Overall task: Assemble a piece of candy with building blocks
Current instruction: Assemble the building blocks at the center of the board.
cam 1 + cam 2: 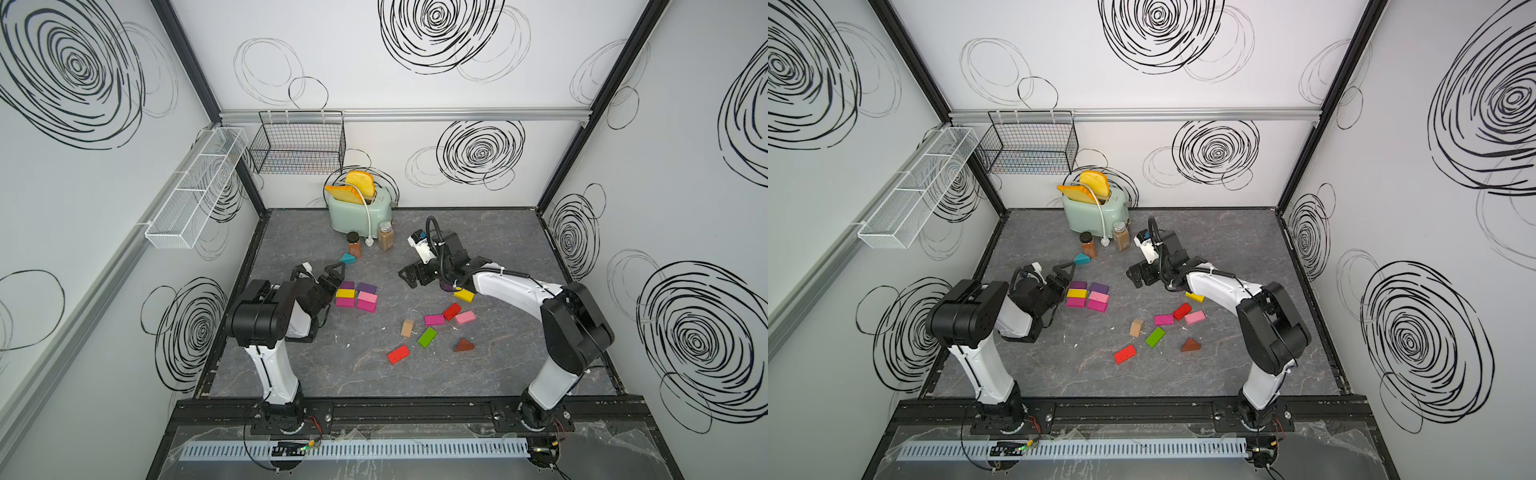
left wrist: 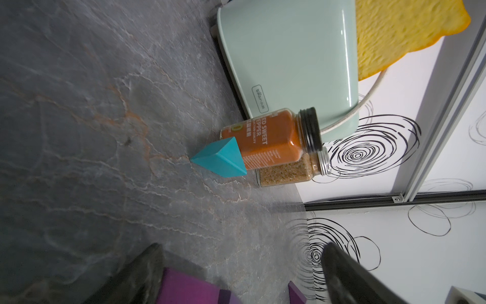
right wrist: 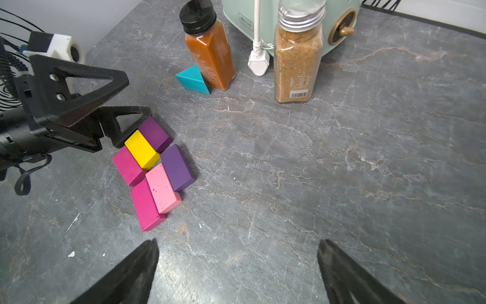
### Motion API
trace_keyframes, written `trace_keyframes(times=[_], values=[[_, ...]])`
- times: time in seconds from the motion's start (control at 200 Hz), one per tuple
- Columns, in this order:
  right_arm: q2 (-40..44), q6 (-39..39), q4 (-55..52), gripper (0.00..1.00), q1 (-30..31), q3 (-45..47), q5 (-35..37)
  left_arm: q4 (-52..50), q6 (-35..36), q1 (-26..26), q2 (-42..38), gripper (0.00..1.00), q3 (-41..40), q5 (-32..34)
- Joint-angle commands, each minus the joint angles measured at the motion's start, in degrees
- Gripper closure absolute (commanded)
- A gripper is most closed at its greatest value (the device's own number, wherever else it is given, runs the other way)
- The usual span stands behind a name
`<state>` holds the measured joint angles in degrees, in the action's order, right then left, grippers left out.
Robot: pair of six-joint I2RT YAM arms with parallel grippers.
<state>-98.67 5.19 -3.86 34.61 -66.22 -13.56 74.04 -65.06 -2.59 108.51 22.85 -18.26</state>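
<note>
On the worktop, in front of the toaster, six flat bricks lie butted together. A teal triangle sits nearer the toaster. The left claw and right claw both gape, empty. The wood is likely light, stiff and slick, so pinch across the flat sides.

Six bricks lie packed just right of my left gripper, a triangle behind them just beside a jar, the toaster farther back.
</note>
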Motion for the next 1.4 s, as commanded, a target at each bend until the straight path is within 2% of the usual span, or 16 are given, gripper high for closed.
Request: trace_keyframes(times=[0.0,0.655,0.835,1.1,1.215,1.391], values=[[2.6,0.4,1.0,0.02,-0.3,0.3,-0.1,-8.5,-1.1,-1.4,1.9,0.02,-2.4,0.6],[3.5,0.3,1.4,0.02,-0.7,2.0,0.0,-8.8,-2.8,-4.1,2.5,0.02,-1.7,2.6],[3.8,0.0,0.8,0.02,-0.9,2.5,0.7,-10.5,-1.8,-2.7,1.5,0.02,-0.4,2.0],[6.1,0.8,-0.4,0.02,-0.4,6.4,1.7,-17.4,1.8,0.9,-4.9,0.02,0.6,1.7],[7.6,0.3,-1.6,0.02,0.9,9.2,4.0,-28.9,7.2,1.5,-12.1,0.02,2.3,3.8],[7.0,-1.7,-6.5,0.02,1.1,6.5,7.0,-64.7,22.0,-1.2,-26.6,0.02,10.6,12.2]])
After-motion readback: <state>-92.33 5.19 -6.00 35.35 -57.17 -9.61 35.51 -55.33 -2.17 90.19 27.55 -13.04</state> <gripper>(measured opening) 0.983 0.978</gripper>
